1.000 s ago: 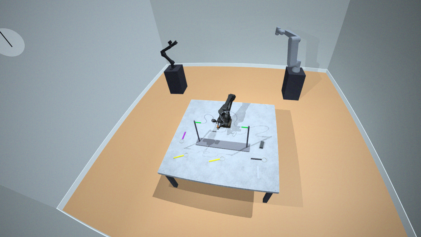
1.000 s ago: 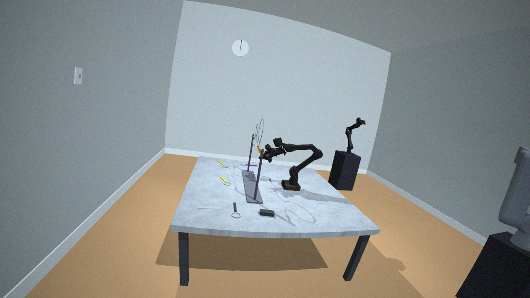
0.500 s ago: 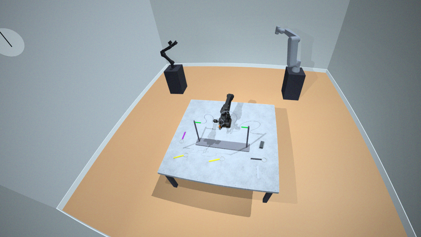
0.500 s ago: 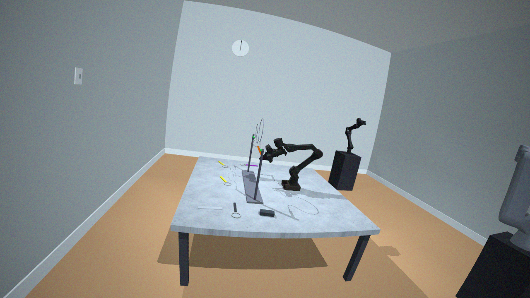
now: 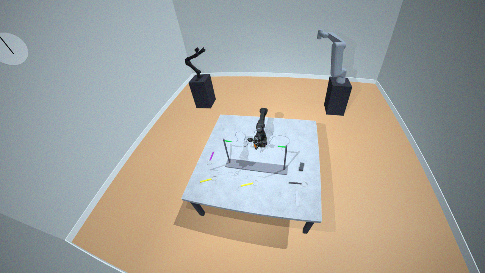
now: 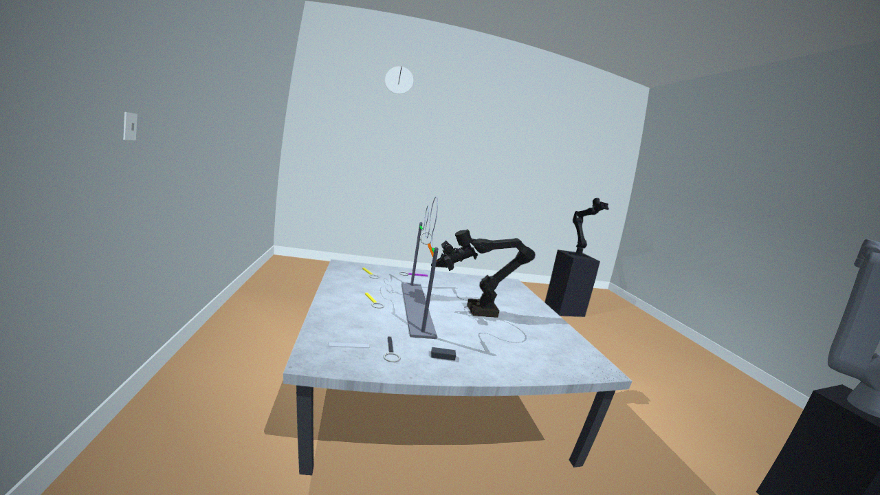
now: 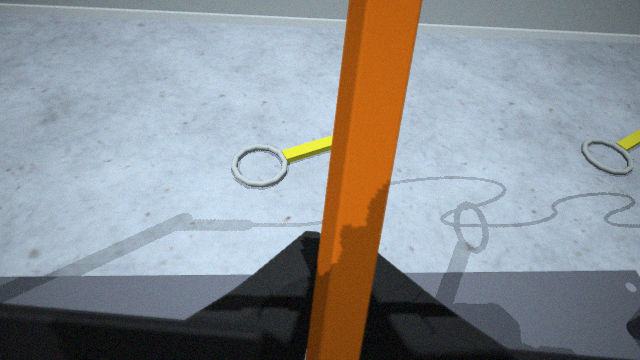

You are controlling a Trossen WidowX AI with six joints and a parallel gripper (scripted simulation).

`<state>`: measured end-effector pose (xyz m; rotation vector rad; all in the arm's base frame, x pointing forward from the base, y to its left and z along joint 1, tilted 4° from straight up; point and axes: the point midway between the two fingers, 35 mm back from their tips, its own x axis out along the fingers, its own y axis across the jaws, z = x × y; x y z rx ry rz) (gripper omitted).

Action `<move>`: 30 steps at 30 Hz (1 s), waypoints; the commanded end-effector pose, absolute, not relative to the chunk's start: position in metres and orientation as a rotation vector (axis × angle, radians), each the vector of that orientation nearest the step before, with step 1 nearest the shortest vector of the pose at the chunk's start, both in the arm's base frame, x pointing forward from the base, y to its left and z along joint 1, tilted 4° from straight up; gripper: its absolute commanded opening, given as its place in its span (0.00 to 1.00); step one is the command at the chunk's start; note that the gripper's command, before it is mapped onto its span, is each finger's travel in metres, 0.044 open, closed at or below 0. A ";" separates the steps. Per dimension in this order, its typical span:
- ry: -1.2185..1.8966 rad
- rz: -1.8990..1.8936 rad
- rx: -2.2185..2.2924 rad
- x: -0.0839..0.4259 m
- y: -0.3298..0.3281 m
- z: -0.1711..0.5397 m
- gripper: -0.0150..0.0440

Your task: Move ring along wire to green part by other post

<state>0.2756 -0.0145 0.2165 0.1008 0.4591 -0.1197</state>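
Observation:
My gripper (image 5: 256,148) (image 6: 436,260) (image 7: 328,248) is shut on the orange handle (image 5: 255,146) (image 6: 430,249) (image 7: 370,125). The handle slants up from the fingers to the pale ring (image 6: 421,238), between the two posts, away from both green parts. The left post (image 5: 226,151) bears one green part (image 5: 228,141); the right post (image 5: 285,157) bears the other green part (image 5: 282,146). The thin grey wire (image 5: 240,131) (image 6: 435,198) curves in loops between them. Shadows in the wrist view show ring and wire overlapping; the wire's exact place in the ring and the gap are too small to tell.
The posts stand on a grey base (image 5: 256,166) (image 6: 418,311). On the table lie two yellow-handled rings, a purple-handled ring (image 5: 211,156), a black-handled ring (image 5: 294,183), a dark block (image 5: 301,166) and a white strip (image 5: 297,198). Two other arms stand on pedestals off the table.

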 end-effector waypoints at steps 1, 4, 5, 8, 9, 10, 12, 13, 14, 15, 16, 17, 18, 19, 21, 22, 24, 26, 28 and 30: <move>0.453 -0.110 0.142 0.276 -0.006 0.221 0.00; 0.454 -0.099 0.180 0.276 0.001 0.222 0.00; 0.454 -0.095 0.194 0.276 0.004 0.222 0.00; 0.455 -0.080 0.242 0.277 0.012 0.224 0.00; 0.455 -0.075 0.258 0.277 0.015 0.225 0.00; 0.456 -0.070 0.276 0.277 0.018 0.226 0.00; 0.456 -0.058 0.314 0.277 0.024 0.228 0.00; 0.456 -0.052 0.334 0.277 0.027 0.229 0.00; 0.457 -0.046 0.354 0.277 0.030 0.230 0.00; 0.457 -0.040 0.375 0.277 0.033 0.231 0.00; 0.457 -0.033 0.396 0.277 0.036 0.233 0.00; 0.457 -0.027 0.418 0.277 0.039 0.234 0.00; 0.457 -0.020 0.439 0.277 0.042 0.236 0.00; 0.457 -0.013 0.461 0.277 0.045 0.238 0.00; 0.457 0.001 0.507 0.277 0.051 0.241 0.00; 0.457 0.008 0.530 0.277 0.054 0.243 0.00; 0.457 0.022 0.576 0.277 0.060 0.247 0.00; 0.457 0.037 0.623 0.277 0.066 0.252 0.00; 0.456 0.049 0.663 0.276 0.071 0.256 0.00; 0.455 0.063 0.704 0.276 0.076 0.260 0.00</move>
